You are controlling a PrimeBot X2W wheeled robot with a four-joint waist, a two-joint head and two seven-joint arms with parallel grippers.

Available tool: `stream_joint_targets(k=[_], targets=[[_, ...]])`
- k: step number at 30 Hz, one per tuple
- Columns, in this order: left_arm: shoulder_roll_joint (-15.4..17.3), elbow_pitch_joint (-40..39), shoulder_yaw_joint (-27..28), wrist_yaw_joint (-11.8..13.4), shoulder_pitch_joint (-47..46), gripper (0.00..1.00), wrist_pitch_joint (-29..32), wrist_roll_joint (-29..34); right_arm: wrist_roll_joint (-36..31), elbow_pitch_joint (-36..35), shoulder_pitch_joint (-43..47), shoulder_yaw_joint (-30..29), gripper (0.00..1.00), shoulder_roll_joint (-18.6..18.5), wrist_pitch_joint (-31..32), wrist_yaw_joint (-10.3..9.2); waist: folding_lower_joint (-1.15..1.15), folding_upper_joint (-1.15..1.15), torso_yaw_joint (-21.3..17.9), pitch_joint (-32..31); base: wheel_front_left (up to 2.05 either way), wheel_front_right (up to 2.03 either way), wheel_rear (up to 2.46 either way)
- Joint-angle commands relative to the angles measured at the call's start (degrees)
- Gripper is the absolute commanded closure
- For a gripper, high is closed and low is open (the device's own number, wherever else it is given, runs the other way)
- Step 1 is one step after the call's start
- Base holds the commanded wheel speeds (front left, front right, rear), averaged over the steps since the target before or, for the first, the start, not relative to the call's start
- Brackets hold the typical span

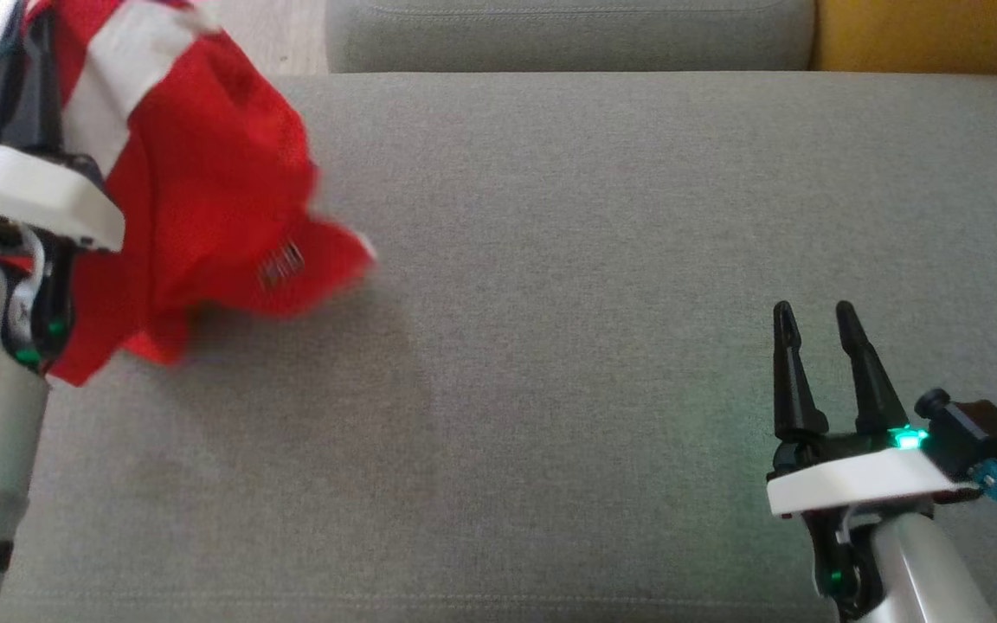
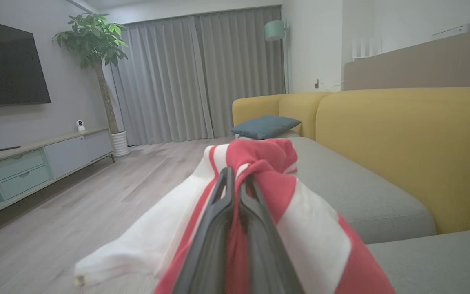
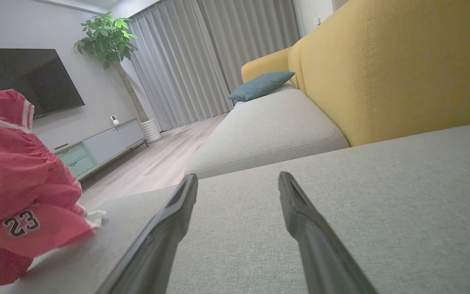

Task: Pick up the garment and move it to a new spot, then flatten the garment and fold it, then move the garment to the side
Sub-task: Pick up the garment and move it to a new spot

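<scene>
One red-and-white garment [image 1: 204,190], bunched and dangling over the grey sofa cushion [image 1: 594,346], pinched in the closed left gripper [image 2: 235,179]; right gripper [image 1: 814,316] spread wide, holding nothing. Likely light, limp, mesh-soft; best taken by hem or corner.

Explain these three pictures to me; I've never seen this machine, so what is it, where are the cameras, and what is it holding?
It is a two-armed robot at a grey sofa seat. The head view looks down from its head; the other two look along each arm's fingers. The left tool is shut on a red and white garment, bunched and hanging from it, with its lower part at the seat's left side. The right tool is open and holds nothing, above bare cushion. Yellow backrests stand behind.
</scene>
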Motion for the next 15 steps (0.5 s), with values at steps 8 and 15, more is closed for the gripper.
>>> stream_joint_targets(k=[8, 15], targets=[[2.6, -10.7, 0.5, 0.8, 0.1, 1.00, 2.3, -1.1, 0.3, -1.8, -0.7, 1.6, 0.00, -0.3, -0.6, -0.04, 0.00, 0.00, -1.9, -0.7, 0.00, 0.00, 0.00], [-1.7, -17.2, -4.0, -0.2, -2.0, 1.00, 5.4, -1.2, 1.1, -2.2, -1.5, 2.3, 0.00, -0.3, -0.6, -0.04, 0.00, 0.00, -6.4, -1.1, 0.00, 0.00, 0.00]])
